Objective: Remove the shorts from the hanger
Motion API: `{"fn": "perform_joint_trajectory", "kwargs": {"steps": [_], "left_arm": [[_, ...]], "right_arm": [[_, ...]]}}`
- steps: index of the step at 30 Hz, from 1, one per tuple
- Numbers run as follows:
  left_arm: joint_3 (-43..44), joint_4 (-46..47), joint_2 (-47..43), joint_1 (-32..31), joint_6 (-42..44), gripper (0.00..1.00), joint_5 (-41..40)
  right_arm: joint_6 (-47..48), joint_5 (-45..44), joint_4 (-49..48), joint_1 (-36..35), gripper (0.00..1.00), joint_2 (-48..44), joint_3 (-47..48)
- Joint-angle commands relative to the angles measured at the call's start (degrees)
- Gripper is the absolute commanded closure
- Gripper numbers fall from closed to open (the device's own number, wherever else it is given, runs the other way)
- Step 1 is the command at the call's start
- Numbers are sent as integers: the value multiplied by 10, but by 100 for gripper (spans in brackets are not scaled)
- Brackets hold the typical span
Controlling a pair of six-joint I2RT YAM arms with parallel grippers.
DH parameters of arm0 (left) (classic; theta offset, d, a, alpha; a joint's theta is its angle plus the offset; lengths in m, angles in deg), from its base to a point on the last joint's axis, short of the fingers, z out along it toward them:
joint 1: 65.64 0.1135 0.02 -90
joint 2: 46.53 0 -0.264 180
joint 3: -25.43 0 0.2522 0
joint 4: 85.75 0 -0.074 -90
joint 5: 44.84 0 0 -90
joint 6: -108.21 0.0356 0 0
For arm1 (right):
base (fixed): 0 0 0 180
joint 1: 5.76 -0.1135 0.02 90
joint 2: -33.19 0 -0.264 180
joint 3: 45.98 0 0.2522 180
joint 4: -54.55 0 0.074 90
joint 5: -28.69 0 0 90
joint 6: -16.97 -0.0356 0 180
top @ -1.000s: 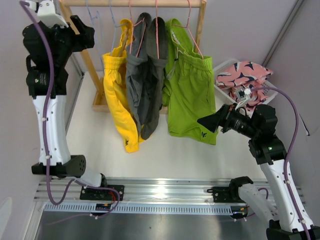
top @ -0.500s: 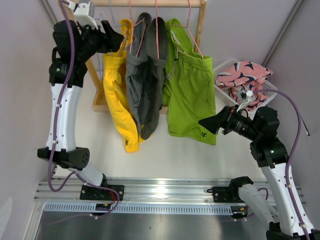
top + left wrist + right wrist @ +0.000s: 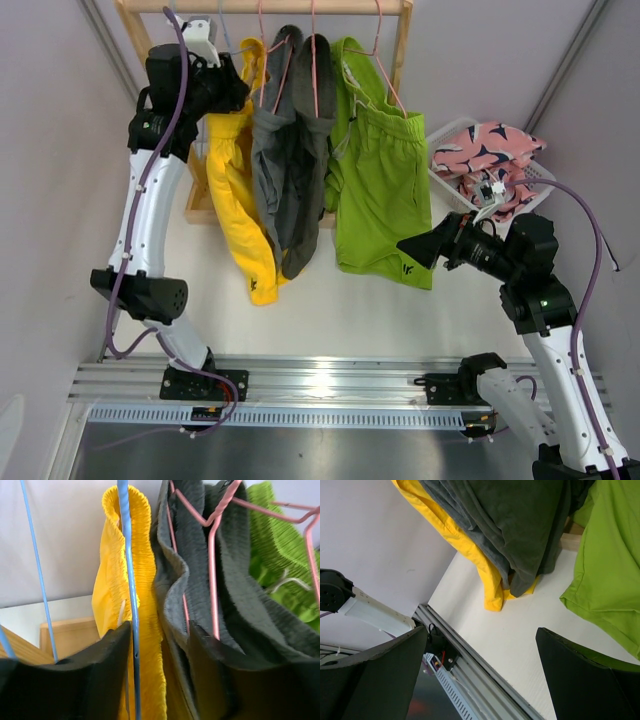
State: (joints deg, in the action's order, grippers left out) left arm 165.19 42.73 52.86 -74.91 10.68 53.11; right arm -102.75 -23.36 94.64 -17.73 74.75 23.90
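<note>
A: The yellow shorts (image 3: 238, 190) hang on a blue hanger (image 3: 127, 580) at the left end of the wooden rail (image 3: 270, 6). Beside them hang the grey shorts (image 3: 290, 170) and the green shorts (image 3: 385, 190), both on pink hangers (image 3: 214, 570).

B: And the pink shorts (image 3: 487, 150)?

A: They lie crumpled in the white basket (image 3: 445, 132) at the right, on no hanger.

B: Why is the left claw (image 3: 225, 85) so high?

A: I think it aims at the yellow waistband. Its fingers are apart. The blue wire and the gathered yellow band are between them, and nothing is gripped yet.

B: Is the grey cloth between them too?

A: Its edge seems to be just inside the other finger. In my judgement, closing here could catch two pairs.

B: And the right claw (image 3: 420, 243)?

A: It is spread wide and empty. It hovers over the counter (image 3: 330, 300) near the green hem, perhaps ready to pull the cloth down.

B: What about the materials?

A: All the cloth is soft. The waistbands are elastic, ribbed and puckered. The grey looks thicker, a little fuzzy. The green looks thin and smooth, with a small dark logo near the hem. The hangers are thin wire, so I expect them to swing easily.
</note>
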Motion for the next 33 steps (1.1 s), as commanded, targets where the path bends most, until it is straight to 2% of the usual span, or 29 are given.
{"fn": "perform_joint_trajectory", "kwargs": {"steps": [1, 2, 5, 10, 12, 13, 15, 16, 17, 19, 20, 23, 33], "left_arm": [[26, 1, 10, -9, 13, 74, -26], [28, -2, 12, -10, 14, 84, -28], [36, -7, 18, -12, 14, 100, -35], [37, -1, 11, -18, 12, 100, -48], [57, -4, 8, -22, 10, 100, -63], [64, -6, 9, -23, 7, 100, -66], [107, -15, 13, -23, 3, 100, -66], [115, -21, 14, -23, 1, 100, -64], [130, -21, 12, -24, 1, 100, -63], [131, -21, 7, -25, 0, 100, -64], [130, -21, 4, -25, 0, 100, -64], [123, -17, -9, -24, 1, 100, -67], [113, -15, -16, -24, -6, 100, -59]], "right_arm": [[12, -2, 0, 2, 1, -2, 0], [12, -2, 0, 2, 1, -1, -3], [13, -2, -3, 2, 1, -3, -5], [-13, 28, -49, 1, 1, 4, 5], [-31, 45, -76, -10, 1, 12, 34], [-34, 39, -90, -37, 1, 19, 51], [-11, -29, -79, -87, 1, 50, 100], [3, -63, -47, -163, 1, 69, 162], [40, -144, -29, -208, 1, 90, 194], [71, -237, 7, -299, 1, 155, 276], [96, -315, 14, -380, 1, 180, 300], [116, -418, 23, -484, 1, 286, 391], [121, -491, 14, -548, 1, 603, 633]]}}
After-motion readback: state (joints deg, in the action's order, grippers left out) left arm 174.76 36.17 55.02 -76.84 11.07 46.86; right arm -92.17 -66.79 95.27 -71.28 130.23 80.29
